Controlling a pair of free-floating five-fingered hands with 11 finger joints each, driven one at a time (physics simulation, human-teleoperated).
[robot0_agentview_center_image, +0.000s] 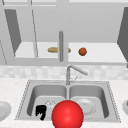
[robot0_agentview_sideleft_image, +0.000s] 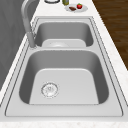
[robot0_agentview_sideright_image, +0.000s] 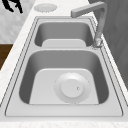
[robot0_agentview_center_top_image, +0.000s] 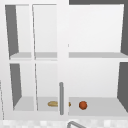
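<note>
Your left hand (robot0_agentview_center_image: 40, 111), fingers curled on nothing, hovers with the red ball (robot0_agentview_center_image: 67, 114) just beside it at 3 o'clock.

The robot hand (robot0_agentview_center_image: 40, 111) is matte black, human-like, with slender fingers.

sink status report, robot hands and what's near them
Left robot hand hovers at the left basin's front edge, fingers curled, holding nothing. Red ball beside it. Plate in right basin. Drain unblocked.
</note>
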